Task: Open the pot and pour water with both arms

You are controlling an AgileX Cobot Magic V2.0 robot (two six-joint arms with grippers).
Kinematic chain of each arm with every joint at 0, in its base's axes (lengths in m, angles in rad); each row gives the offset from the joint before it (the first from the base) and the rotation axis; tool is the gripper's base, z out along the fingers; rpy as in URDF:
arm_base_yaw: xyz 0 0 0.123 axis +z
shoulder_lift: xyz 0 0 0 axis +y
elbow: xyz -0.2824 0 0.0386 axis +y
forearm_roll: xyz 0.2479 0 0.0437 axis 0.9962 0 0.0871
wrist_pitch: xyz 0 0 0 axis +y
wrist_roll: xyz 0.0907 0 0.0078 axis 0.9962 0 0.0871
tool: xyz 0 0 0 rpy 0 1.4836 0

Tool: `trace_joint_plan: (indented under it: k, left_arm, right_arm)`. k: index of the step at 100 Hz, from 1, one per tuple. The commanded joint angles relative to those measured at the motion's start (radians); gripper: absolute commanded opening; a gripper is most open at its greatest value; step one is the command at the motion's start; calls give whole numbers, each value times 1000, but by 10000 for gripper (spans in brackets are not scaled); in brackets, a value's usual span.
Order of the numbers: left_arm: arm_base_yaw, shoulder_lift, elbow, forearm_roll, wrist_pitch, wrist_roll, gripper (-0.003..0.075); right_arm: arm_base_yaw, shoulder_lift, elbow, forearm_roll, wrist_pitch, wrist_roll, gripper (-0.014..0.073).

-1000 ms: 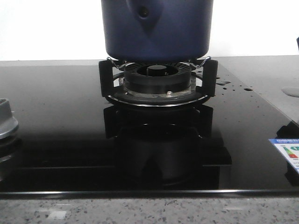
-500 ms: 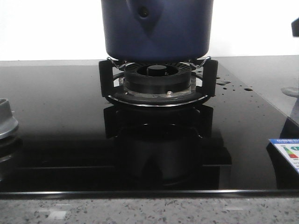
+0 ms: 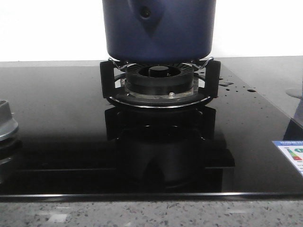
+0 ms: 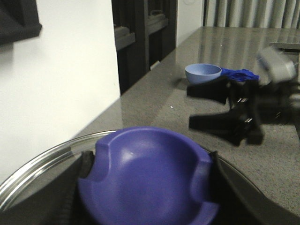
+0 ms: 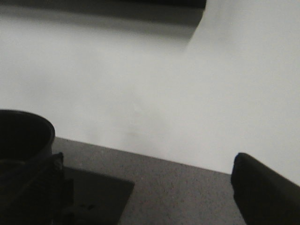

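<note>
The pot [image 3: 159, 29] sits on the burner [image 3: 160, 80]; left gripper [image 4: 147, 187] pinches the lid knob [image 4: 147, 173], so lift straight up. Right gripper [image 5: 150, 197], toward three o'clock, stands spread.

You see the pot [image 3: 159, 30] as a large navy-blue matte vessel with straight sides and a rounded bottom edge. It stands upright on the black burner grate [image 3: 108, 78], centred over the burner, at the rear middle of the glass cooktop. A triangular handle bracket with one dark rivet faces you. Its top is cut off in the front view.
</note>
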State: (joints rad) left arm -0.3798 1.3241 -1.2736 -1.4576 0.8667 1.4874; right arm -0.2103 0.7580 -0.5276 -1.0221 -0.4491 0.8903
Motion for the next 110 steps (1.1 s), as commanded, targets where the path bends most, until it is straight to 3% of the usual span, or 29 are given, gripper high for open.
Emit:
trace_joint_plan:
  k: [1, 11, 23, 76, 110]
  left_arm:
    - [-22, 18, -37, -111, -35, 9, 315]
    - [-22, 78, -55, -145, -35, 37, 315]
    - [-22, 143, -81, -185, -35, 95, 315]
    - [-32, 307, -89, -278, -46, 225, 315]
    - [-32, 341, -89, -329, -69, 227, 316]
  right_arm:
    - [-4, -64, -25, 28, -22, 55, 610]
    - [-4, -130, -25, 28, 20, 123, 393]
    - [-4, -191, -25, 23, 21, 140, -69]
    - [23, -250, -25, -18, 40, 143, -64]
    - [23, -250, -25, -18, 51, 143, -64]
